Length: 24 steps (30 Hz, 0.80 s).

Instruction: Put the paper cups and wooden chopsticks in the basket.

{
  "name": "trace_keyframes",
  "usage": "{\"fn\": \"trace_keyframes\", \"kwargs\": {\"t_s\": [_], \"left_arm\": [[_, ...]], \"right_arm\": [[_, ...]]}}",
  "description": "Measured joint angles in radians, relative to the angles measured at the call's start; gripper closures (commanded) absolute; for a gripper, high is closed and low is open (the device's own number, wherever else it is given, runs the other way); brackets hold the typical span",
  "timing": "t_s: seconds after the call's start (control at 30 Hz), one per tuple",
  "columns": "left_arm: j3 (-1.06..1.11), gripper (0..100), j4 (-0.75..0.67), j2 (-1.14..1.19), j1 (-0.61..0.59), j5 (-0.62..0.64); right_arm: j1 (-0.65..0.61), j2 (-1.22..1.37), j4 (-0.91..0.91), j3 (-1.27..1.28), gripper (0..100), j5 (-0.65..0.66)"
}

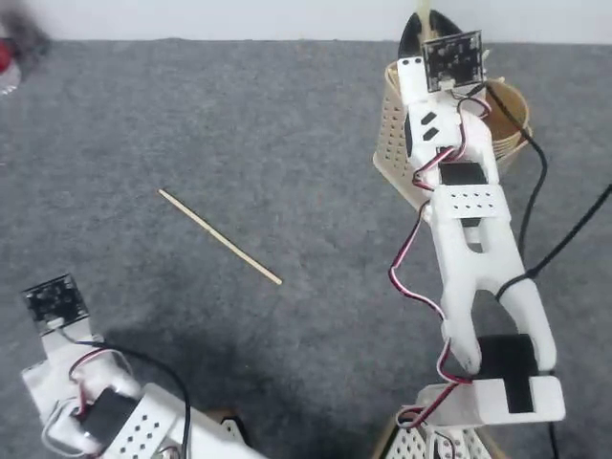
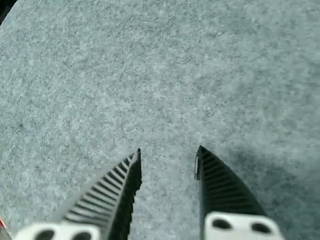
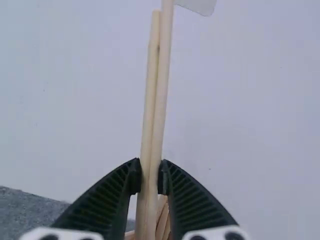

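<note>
Right claw (image 3: pixel 149 176) up close, clamped tight on a pair of wooden chopsticks (image 3: pixel 156 100) that stand upright against the white wall. From above I see that arm stretched out over the basket (image 1: pixel 394 134), with a paper cup (image 1: pixel 510 110) right at the basket beside it. A single chopstick (image 1: pixel 220 236) lies on the grey mat (image 1: pixel 239 124), well apart from the basket. My left claw (image 2: pixel 167 155) hangs spread apart over the mat.

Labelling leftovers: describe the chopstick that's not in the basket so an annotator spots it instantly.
On the grey carpet, look well to the left of the basket in the high view, near the middle of the carpet. A loose chopstick lies flat there, running diagonally and touching nothing. Unlike the chopsticks clamped upright in the right gripper above the basket, it is single and lying down.
</note>
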Motion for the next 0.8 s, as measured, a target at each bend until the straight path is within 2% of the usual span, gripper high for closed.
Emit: {"fn": "trace_keyframes", "kwargs": {"t_s": [0.1, 0.17, 0.57, 0.67, 0.8], "left_arm": [[0.000, 83, 0.000, 0.000, 0.000, 0.000], [0.000, 83, 0.000, 0.000, 0.000, 0.000], [0.000, 83, 0.000, 0.000, 0.000, 0.000], [0.000, 83, 0.000, 0.000, 0.000, 0.000], [0.000, 83, 0.000, 0.000, 0.000, 0.000]], "right_arm": [[0.005, 0.000, 0.003, 0.000, 85.3, 0.000], [0.005, -0.002, 0.035, 0.000, 81.2, 0.000], [0.000, -0.273, 0.354, 0.000, 81.2, 0.000], [-0.078, -0.365, 0.537, 0.000, 81.2, 0.000], [-0.302, -0.400, 0.806, -0.002, 81.2, 0.000]]}}
